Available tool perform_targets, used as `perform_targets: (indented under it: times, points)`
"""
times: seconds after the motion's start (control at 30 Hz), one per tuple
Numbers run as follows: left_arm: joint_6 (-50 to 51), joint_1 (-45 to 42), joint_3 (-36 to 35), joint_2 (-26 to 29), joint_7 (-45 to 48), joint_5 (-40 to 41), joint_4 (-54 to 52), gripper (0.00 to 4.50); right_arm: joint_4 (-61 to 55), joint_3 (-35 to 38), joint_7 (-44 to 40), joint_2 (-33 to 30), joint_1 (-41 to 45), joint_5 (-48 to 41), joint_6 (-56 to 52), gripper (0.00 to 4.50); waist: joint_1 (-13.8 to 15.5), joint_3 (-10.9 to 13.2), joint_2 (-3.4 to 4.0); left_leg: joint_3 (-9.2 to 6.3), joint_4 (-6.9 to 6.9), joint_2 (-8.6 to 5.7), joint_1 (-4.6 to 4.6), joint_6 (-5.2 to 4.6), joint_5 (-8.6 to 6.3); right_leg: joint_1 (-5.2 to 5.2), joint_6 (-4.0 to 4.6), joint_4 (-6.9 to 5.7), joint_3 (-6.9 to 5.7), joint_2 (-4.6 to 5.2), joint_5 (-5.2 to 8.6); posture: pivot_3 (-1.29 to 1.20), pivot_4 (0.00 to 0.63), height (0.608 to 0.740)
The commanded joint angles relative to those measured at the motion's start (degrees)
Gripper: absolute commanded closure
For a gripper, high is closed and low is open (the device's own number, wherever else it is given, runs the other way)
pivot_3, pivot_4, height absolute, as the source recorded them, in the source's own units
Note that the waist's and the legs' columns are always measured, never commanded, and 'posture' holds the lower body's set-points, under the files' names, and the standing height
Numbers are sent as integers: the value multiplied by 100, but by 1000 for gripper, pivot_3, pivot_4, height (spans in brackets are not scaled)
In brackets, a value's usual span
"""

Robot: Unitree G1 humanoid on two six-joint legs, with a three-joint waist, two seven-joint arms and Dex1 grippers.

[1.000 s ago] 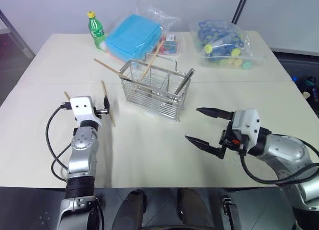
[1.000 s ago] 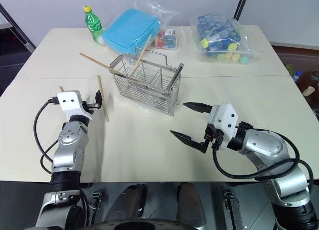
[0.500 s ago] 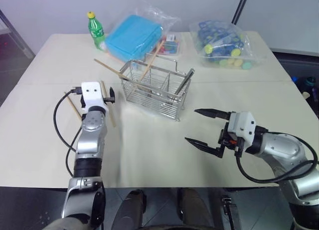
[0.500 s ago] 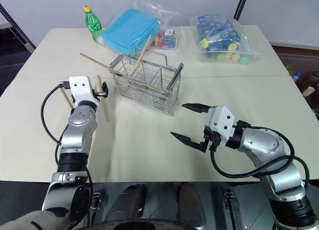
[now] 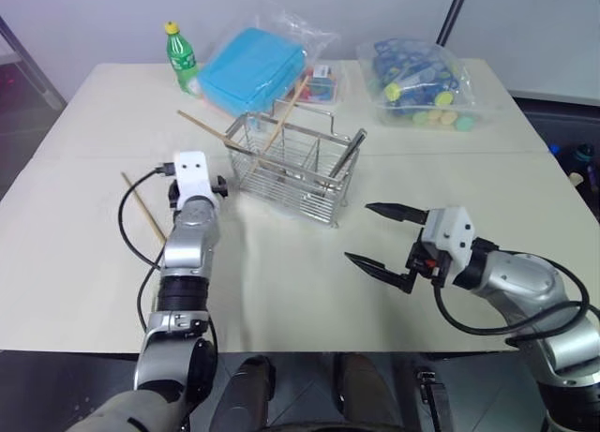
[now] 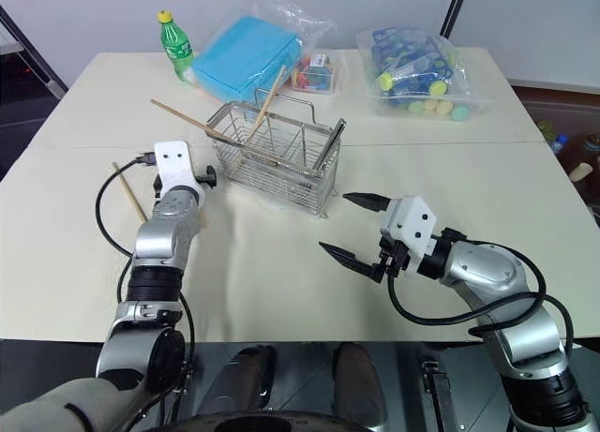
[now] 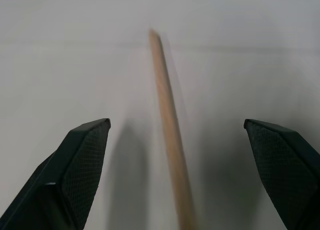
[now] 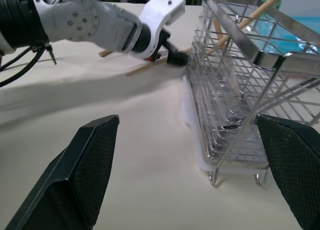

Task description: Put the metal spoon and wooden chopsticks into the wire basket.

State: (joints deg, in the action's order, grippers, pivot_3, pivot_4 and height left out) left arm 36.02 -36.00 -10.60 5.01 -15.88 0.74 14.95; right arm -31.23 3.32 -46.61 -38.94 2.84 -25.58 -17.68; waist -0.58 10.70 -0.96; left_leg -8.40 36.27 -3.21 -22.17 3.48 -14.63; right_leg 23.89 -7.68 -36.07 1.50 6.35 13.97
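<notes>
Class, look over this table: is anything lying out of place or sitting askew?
Yes. One wooden chopstick lies loose on the table, left of the wire basket. Another sits askew across the basket's rim, poking out sideways rather than standing inside.

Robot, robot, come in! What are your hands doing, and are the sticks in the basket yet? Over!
Left gripper open, straddling one chopstick on the table. Right gripper open, empty. Another chopstick loose; wire basket holds two plus the spoon. Path clear.
</notes>
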Motion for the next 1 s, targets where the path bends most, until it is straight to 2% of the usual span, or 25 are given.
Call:
perform_targets:
  times: [0.03, 0.37, 1.0]
  points:
    - [688, -346, -244, -63, -401, -26, -102, 0, -228, -11, 84, 69, -2, -20, 32, 40, -3, 0, 0, 0, 1, 0, 0, 0, 0, 0, 0, -1, 0, 0, 0, 0, 150, 740]
    - [1820, -737, -698, -192, -780, 64, -151, 0, -123, -97, 210, 204, 29, 78, 57, 40, -21, -2, -1, 1, 2, 0, 3, 2, 1, -1, -2, -2, 0, 0, -1, 0, 150, 740]
    - [2403, -497, -1508, -331, -896, 364, -520, 0, -262, 246, -44, 129, -257, -132, 197, 40, -42, -3, -1, 6, -8, 1, 75, 3, 0, -67, -6, 6, 1, 0, 3, 0, 150, 740]
